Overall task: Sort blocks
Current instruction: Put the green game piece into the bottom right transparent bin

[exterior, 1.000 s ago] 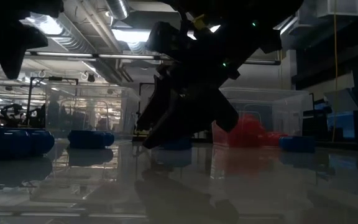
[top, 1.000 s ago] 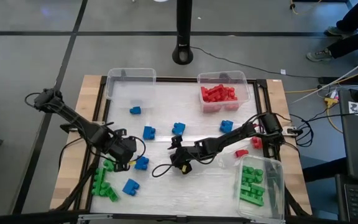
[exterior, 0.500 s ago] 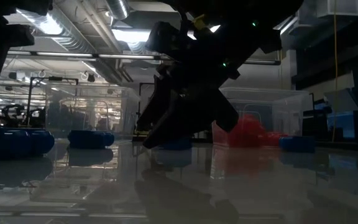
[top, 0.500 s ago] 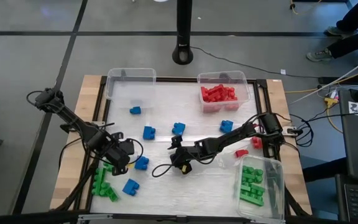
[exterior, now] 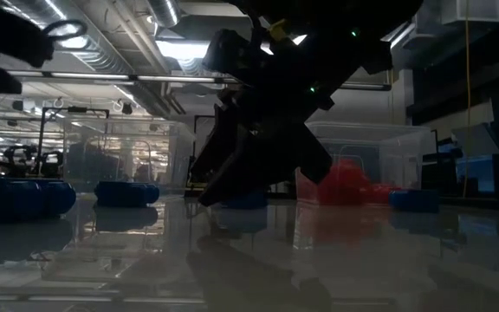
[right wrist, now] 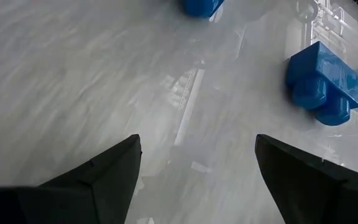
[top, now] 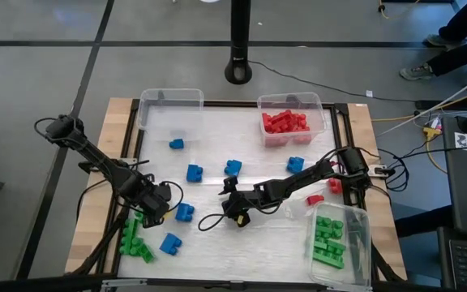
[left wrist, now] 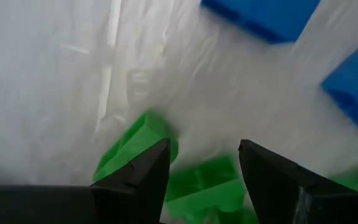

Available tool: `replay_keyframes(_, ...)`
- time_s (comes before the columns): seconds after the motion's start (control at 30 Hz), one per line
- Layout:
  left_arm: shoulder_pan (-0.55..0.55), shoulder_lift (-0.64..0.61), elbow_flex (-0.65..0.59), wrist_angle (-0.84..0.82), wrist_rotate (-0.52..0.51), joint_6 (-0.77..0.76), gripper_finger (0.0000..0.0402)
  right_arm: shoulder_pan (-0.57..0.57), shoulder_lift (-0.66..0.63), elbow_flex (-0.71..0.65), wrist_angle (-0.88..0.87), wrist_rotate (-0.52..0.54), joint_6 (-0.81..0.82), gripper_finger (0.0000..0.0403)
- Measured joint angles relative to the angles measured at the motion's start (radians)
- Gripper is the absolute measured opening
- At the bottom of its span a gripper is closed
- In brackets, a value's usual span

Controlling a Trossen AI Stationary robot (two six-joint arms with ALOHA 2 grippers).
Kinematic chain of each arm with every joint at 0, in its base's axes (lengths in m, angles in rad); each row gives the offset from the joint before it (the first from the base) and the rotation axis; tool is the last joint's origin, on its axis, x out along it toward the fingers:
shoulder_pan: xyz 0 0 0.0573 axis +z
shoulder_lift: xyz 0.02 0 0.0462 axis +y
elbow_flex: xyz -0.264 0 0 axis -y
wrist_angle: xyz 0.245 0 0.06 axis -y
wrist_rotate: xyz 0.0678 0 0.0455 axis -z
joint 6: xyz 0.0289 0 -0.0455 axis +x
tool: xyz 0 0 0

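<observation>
On the glossy white table [top: 217, 235] the loose blocks lie scattered, green blocks [top: 134, 239] heaped at the lower left of the high view; I judge them light, stiff and slippery, best pinched across the flat sides. My left gripper [left wrist: 202, 163] hangs spread and empty over them, a closeness only its wrist view shows. The right gripper [top: 230, 209], also spread and empty, waits mid-table, a blue block [right wrist: 323, 83] ahead.
</observation>
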Motion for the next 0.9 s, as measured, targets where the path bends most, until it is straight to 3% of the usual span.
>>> replay_keyframes(0.3,0.000,0.000,-0.062,-0.006,-0.002,0.081,0.0182,0.000,0.000,0.000,0.008,0.000,0.000,0.0314)
replay_keyframes(0.53,0.000,0.000,-0.063,-0.008,-0.102,0.091,0.0182,0.000,-0.001,0.000,0.008,0.000,0.000,0.0314)
replay_keyframes(0.9,-0.001,0.001,-0.182,0.061,-0.054,0.094,0.0182,0.000,0.052,0.001,0.078,-0.030,0.000,0.0314)
